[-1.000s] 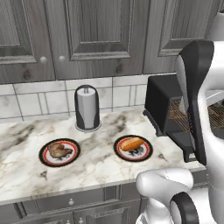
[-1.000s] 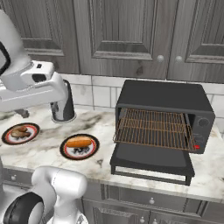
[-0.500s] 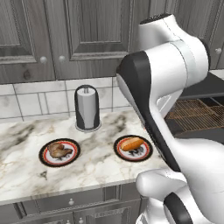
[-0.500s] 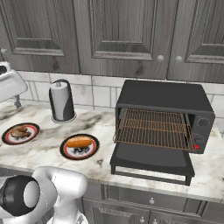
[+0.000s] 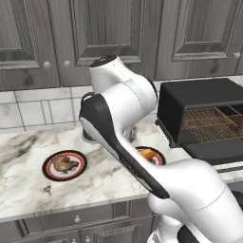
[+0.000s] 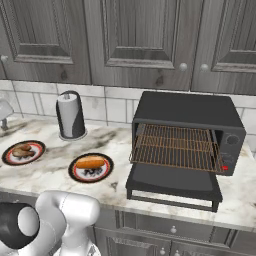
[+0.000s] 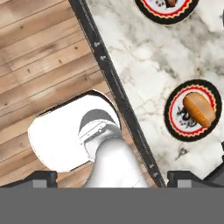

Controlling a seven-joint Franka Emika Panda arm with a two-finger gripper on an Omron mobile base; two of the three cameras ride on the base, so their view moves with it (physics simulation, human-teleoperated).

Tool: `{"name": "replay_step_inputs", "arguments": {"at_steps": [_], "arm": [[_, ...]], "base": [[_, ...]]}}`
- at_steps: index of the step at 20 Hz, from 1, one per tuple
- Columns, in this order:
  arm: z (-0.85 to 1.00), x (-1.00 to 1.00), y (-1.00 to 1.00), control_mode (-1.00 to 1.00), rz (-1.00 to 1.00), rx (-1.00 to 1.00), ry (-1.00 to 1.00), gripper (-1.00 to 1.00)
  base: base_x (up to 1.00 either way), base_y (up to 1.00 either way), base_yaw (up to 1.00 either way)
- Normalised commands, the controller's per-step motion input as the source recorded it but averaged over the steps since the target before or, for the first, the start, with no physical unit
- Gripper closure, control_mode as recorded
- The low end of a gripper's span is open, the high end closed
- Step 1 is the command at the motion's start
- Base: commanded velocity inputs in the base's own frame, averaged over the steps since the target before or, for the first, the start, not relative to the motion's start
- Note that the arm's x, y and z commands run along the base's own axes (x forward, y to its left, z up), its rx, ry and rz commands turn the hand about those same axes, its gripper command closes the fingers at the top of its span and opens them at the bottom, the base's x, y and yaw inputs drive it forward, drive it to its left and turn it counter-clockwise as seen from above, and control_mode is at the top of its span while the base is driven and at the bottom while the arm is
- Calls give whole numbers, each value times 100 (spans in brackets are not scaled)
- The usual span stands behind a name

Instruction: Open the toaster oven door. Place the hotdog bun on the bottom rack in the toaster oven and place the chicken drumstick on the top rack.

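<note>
Black and boxy, the toaster oven [image 6: 187,135] sits on the right side of the marble desk [image 6: 50,172], up near the tiled wall. The toaster oven door [image 6: 172,182] is folded all the way down and lies flat in front of the box. Inside I can see two wire grids. The top rack [image 6: 175,156] sticks out a little past the front of the box, over the door. The bottom rack [image 6: 177,134] is lower down and further in. Both racks are bare.

The hotdog bun [image 6: 90,162] lies on a round plate [image 6: 91,175] with a red and black rim, on the desk just left of the open door. The chicken drumstick [image 6: 22,151] lies on a second plate [image 6: 11,159] of the same kind, further left and well apart from the bun. A dark paper towel holder [image 6: 70,115] stands upright behind the two plates, near the wall.

My gripper [image 7: 111,177] is looking down from high up, over the front edge of the desk and the wood floor [image 7: 39,57]. Its two dark fingertips [image 7: 41,177] are spread as wide as they go, and they hold nothing. From up there the bun on its plate is off to one side.

My white arm bends across the left base view, in front of the desk.
</note>
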Motion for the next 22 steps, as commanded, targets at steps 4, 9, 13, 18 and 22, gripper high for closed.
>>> {"name": "replay_step_inputs", "arguments": {"at_steps": [4,9,13,18,22], "arm": [[-26,94,89,-100,13,-3,42,-100],[-73,72,85,-100,14,-6,33,-100],[-94,69,27,-100,13,-3,12,-100],[-61,48,0,-100,8,0,1,-100],[-57,13,4,-100,8,0,0,-100]], "base": [[0,0,0],[0,0,0],[0,0,0],[0,0,0],[0,0,0]]}}
